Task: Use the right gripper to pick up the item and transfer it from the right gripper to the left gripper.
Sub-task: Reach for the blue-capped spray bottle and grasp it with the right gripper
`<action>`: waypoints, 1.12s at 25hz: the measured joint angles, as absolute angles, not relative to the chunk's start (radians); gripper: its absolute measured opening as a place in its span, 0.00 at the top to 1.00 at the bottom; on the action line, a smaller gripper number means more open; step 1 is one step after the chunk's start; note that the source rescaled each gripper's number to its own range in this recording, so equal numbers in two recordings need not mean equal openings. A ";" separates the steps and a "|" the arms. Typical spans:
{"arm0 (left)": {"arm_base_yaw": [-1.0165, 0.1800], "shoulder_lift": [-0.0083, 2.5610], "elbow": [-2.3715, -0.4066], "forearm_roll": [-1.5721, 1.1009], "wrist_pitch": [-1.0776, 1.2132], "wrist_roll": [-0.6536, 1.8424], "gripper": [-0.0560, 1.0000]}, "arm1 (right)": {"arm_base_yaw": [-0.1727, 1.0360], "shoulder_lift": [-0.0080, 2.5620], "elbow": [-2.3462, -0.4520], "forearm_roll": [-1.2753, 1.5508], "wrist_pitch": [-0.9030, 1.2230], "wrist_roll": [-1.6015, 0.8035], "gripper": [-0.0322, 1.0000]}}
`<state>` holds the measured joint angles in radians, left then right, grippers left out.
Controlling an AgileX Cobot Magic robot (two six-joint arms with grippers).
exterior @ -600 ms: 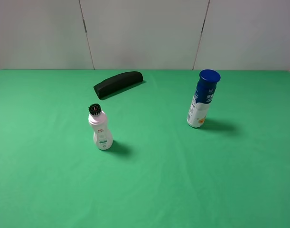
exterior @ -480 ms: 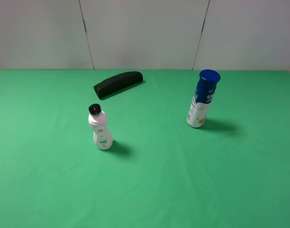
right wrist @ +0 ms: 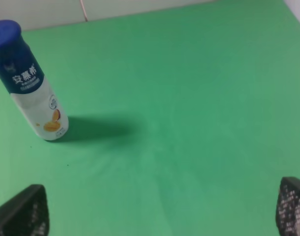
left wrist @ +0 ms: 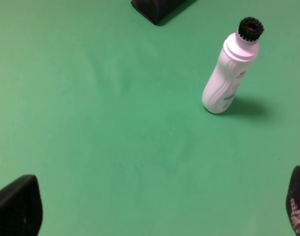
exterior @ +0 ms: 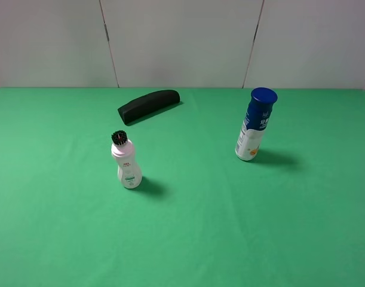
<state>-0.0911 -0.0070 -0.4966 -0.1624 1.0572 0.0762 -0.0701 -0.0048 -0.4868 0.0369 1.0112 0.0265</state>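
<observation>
On the green worktop (exterior: 188,239) nothing has shifted in the last half second, so your pick-up has not begun. The right fingers (right wrist: 22,211) and left fingers (left wrist: 17,206) both hang spread wide, grasping nothing. Your likely target, the blue-capped bottle (exterior: 255,124), stands upright on the right, well apart from the white bottle (exterior: 126,161) and the black block (exterior: 149,105) — open room all round it, edges well off

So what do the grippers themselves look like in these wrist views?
Only fingertips show. The left gripper has black, rounded fingers; one pad carries a fine dotted texture. The right gripper has matching black fingers, both dotted. No cables or markings visible.
</observation>
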 joint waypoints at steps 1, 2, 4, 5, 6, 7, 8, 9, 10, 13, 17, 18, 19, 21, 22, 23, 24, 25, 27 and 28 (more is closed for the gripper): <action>-0.091 -0.007 -0.497 -0.162 1.057 0.076 0.00 | -0.070 -0.005 -0.487 0.037 1.011 0.027 0.00; -0.091 -0.007 -0.497 -0.162 1.057 0.076 0.00 | -0.070 -0.005 -0.487 0.037 1.011 0.027 0.00; -0.091 -0.007 -0.497 -0.162 1.057 0.076 0.00 | -0.070 -0.005 -0.487 0.037 1.011 0.027 0.00; -0.091 -0.007 -0.497 -0.162 1.057 0.076 0.00 | -0.070 -0.005 -0.487 0.037 1.011 0.027 0.00; -0.091 -0.007 -0.497 -0.162 1.057 0.076 0.00 | -0.070 -0.005 -0.487 0.037 1.011 0.027 0.00; -0.091 -0.007 -0.497 -0.162 1.057 0.076 0.00 | -0.070 -0.005 -0.487 0.037 1.011 0.027 0.00; -0.091 -0.007 -0.497 -0.162 1.057 0.076 0.00 | -0.070 -0.005 -0.487 0.037 1.011 0.027 0.00; -0.091 -0.007 -0.497 -0.162 1.057 0.076 0.00 | -0.070 -0.005 -0.487 0.037 1.011 0.027 0.00; -0.091 -0.007 -0.497 -0.162 1.057 0.076 0.00 | -0.070 -0.005 -0.487 0.037 1.011 0.027 0.00; -0.091 -0.007 -0.497 -0.162 1.057 0.076 0.00 | -0.070 -0.005 -0.487 0.037 1.011 0.027 0.00; -0.091 -0.007 -0.497 -0.162 1.057 0.076 0.00 | -0.070 -0.005 -0.487 0.037 1.011 0.027 0.00; -0.091 -0.007 -0.497 -0.162 1.057 0.076 0.00 | -0.070 -0.005 -0.487 0.037 1.011 0.027 0.00; -0.091 -0.007 -0.497 -0.162 1.057 0.076 0.00 | -0.070 -0.005 -0.487 0.037 1.011 0.027 0.00; -0.091 -0.007 -0.497 -0.162 1.057 0.076 0.00 | -0.070 -0.005 -0.487 0.037 1.011 0.027 0.00; -0.091 -0.007 -0.497 -0.162 1.057 0.076 0.00 | -0.070 -0.005 -0.487 0.037 1.011 0.027 0.00; -0.091 -0.007 -0.497 -0.162 1.057 0.076 0.00 | -0.070 -0.005 -0.487 0.037 1.010 0.027 0.00; -0.091 -0.007 -0.497 -0.162 1.057 0.076 0.00 | -0.070 -0.005 -0.487 0.037 1.010 0.027 0.00; -0.091 -0.007 -0.497 -0.162 1.057 0.076 0.00 | -0.070 -0.005 -0.487 0.037 1.010 0.027 0.00; -0.091 -0.007 -0.497 -0.162 1.057 0.076 0.00 | -0.070 -0.005 -0.487 0.037 1.010 0.027 0.00; -0.091 -0.007 -0.497 -0.162 1.057 0.076 0.00 | -0.070 -0.005 -0.487 0.037 1.010 0.027 0.00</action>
